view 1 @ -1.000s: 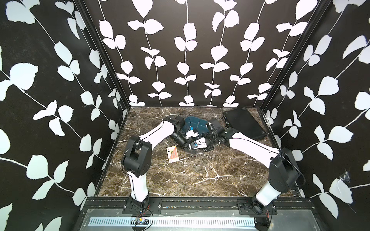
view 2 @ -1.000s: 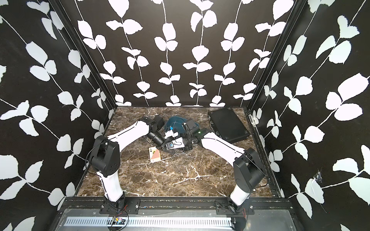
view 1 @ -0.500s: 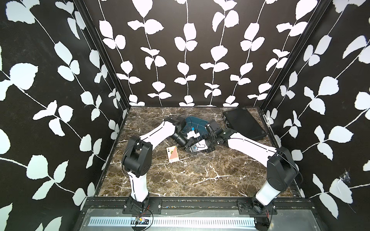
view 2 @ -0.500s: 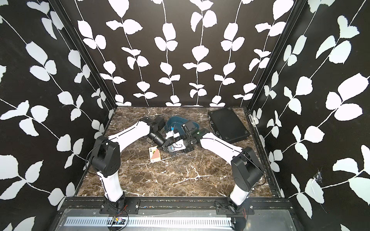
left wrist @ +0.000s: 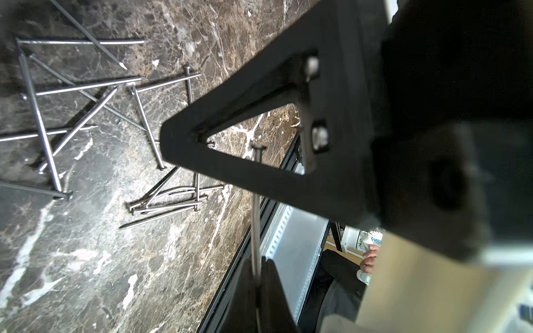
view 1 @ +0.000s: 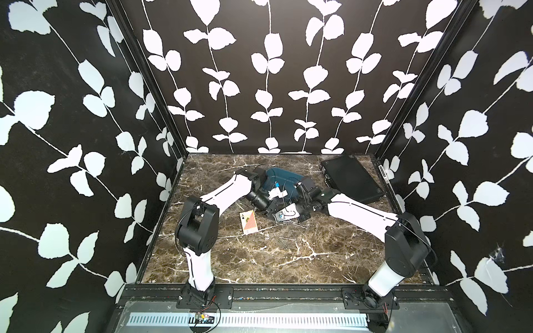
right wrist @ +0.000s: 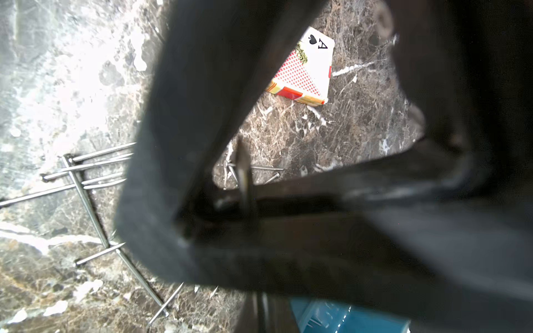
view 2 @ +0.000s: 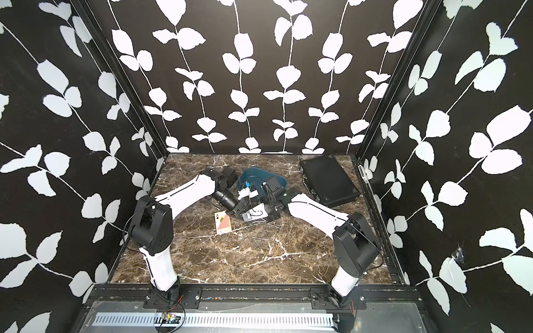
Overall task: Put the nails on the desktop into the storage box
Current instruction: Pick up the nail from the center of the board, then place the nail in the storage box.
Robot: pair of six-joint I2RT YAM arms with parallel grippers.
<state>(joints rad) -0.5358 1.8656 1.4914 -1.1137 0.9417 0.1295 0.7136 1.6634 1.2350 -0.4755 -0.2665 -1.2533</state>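
Several nails [view 1: 288, 239] lie scattered on the desktop [view 1: 230, 259], also seen as crossed piles [left wrist: 86, 95] [right wrist: 86, 173]. The storage box [view 1: 284, 174] [view 2: 253, 176] sits just behind both grippers, and its blue wall [right wrist: 346, 320] shows close to the right jaws. The left gripper [left wrist: 256, 261] is shut on one nail [left wrist: 256, 230] that sticks straight out. The right gripper [right wrist: 259, 305] crosses it and is shut on what seems the same nail [right wrist: 244, 176]. In both top views the two grippers [view 1: 272, 206] [view 1: 284, 214] meet well above the desktop, in front of the box.
A playing-card box [view 1: 248, 221] [right wrist: 305, 72] lies left of the grippers. A flat black case [view 1: 350, 178] rests at the back right. Patterned walls close in three sides, and a black rail runs along the front edge.
The right gripper has sunk slightly beside the left gripper and closed its jaws. The left arm has barely shifted.
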